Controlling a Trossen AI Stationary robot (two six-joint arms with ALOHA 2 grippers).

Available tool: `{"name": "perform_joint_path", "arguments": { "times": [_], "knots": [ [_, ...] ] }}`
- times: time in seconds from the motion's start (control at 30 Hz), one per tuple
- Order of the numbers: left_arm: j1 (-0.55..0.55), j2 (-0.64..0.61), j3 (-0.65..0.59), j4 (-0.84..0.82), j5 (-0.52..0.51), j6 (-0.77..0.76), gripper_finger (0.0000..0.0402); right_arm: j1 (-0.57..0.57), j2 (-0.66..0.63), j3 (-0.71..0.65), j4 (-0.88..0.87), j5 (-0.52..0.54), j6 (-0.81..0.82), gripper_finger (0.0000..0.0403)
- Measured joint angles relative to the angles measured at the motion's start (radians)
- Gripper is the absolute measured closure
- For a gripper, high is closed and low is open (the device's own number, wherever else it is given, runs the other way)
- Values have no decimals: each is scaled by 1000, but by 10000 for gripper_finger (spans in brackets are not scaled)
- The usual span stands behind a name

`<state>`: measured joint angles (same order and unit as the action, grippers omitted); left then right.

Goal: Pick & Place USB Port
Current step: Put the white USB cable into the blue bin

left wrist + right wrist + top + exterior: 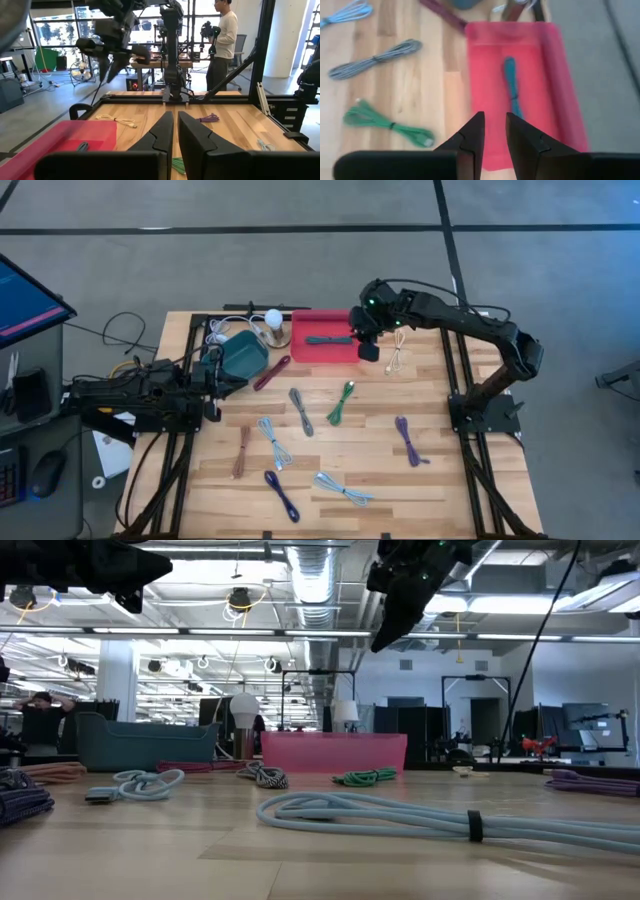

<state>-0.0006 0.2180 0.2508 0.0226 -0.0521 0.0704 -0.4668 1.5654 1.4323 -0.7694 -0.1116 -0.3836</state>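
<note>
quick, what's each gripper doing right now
left gripper: shut, holding nothing, parked at the table's left edge.
right gripper: above the red tray, nothing between its fingers; part open.

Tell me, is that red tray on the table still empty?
No. In the right wrist view, one dark teal cable lies inside the red tray, stretched along its middle.

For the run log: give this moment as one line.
right hand: empty, over red bin edge | bin: one dark cable inside | left hand: shut, waiting at table's left
</note>
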Motion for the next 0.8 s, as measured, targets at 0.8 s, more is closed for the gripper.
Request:
{"name": "perform_joint_path", "arguments": {
  "times": [0.8],
  "knots": [
    [0,0,0,-24,0,0,376,2,-262,-321,173,-126,86,333]
  ]
}}
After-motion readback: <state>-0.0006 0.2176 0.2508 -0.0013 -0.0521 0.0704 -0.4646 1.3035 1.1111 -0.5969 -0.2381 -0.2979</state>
